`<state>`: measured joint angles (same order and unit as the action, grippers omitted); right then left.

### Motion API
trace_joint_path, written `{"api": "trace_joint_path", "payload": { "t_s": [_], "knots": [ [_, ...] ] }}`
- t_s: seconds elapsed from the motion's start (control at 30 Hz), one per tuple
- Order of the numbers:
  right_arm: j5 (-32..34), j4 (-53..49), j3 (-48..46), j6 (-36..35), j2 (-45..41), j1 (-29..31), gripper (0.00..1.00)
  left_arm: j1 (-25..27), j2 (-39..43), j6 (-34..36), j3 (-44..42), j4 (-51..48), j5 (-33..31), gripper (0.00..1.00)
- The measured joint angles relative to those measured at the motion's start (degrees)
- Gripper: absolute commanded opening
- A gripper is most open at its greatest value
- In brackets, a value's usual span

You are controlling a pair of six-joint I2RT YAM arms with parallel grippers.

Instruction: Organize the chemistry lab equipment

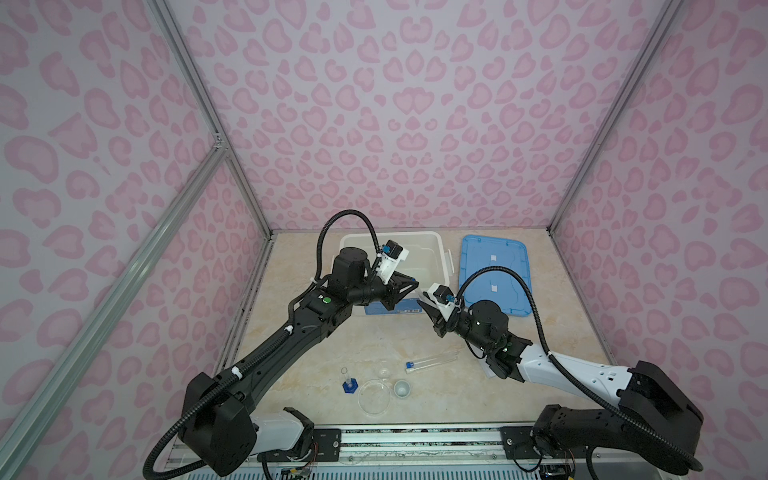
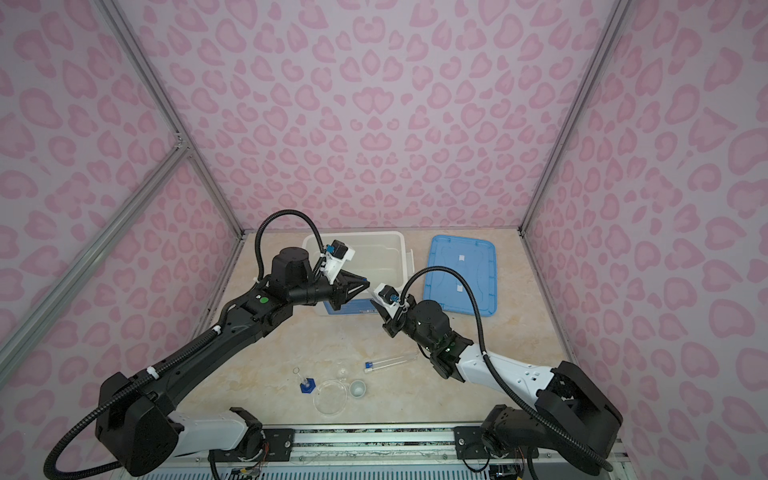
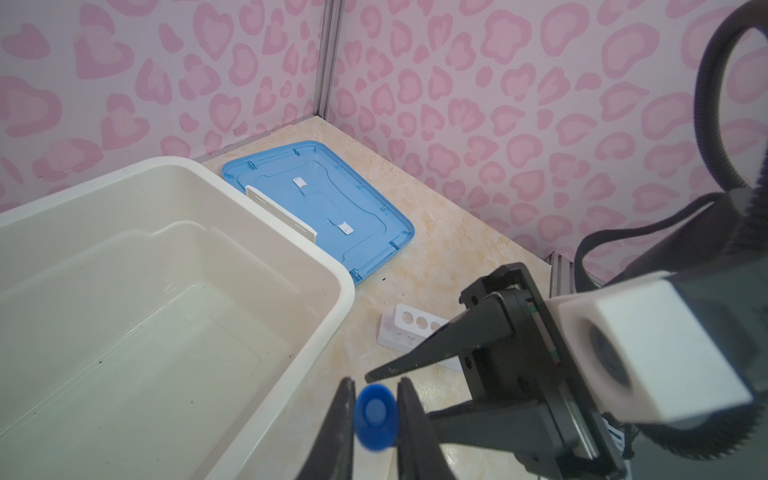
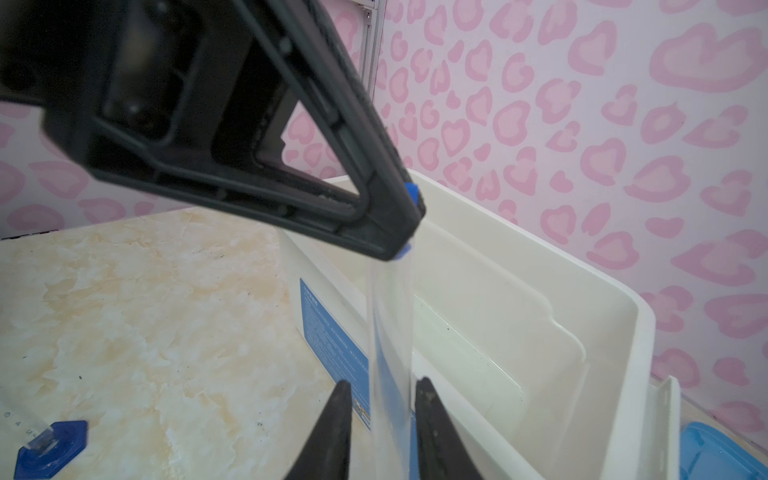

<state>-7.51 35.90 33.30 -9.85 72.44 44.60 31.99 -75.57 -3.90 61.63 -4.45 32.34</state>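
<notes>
Left wrist: closest to the lens, left gripper [image 3: 375,384] fingers are clamped on the test tube [image 3: 376,415] by its blue cap. The cap sits just outside the rim of the white bin [image 3: 332,286]. The white rack [image 3: 409,328] sits on the worktop [image 3: 457,232] past the fingers, partly hidden by the other arm, with three holes visible. The blue lid [image 3: 324,199] lies flat beyond the bin.

Right wrist: right gripper [image 4: 383,382] fingers are apart, one on each side of the test tube's clear body. There's a small gap on one side; can't tell contact on the other. The cap end is pinched in the left fingers, in front of the bin's corner. The blue-based cylinder [image 4: 52,440] stands on the worktop, well apart.

Top view: the second tube [image 1: 432,360] lies flat mid-worktop. The cylinder, round dish [image 1: 374,397] and small cup [image 1: 402,388] are grouped near the front edge, with the cup just beside the dish.
</notes>
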Motion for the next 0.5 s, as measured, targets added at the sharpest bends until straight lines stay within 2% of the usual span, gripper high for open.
{"api": "trace_joint_path", "payload": {
  "t_s": [0.2, 0.33, 0.5],
  "knots": [
    [0.2, -3.1, -0.3, -0.3, -4.2, -1.4, 0.35, 0.0, -0.3, 1.3, 0.5, -0.4, -1.2, 0.09],
    [0.0, -6.6, -1.1, -0.4, -7.5, -2.8, 0.35, 0.0, -0.5, 1.9, 1.6, -0.9, -1.5, 0.09],
    [0.0, -9.5, -3.4, 0.9, -13.6, -8.1, 0.35, 0.1, -1.3, 1.9, 3.4, -1.3, -1.0, 0.09]
  ]
}}
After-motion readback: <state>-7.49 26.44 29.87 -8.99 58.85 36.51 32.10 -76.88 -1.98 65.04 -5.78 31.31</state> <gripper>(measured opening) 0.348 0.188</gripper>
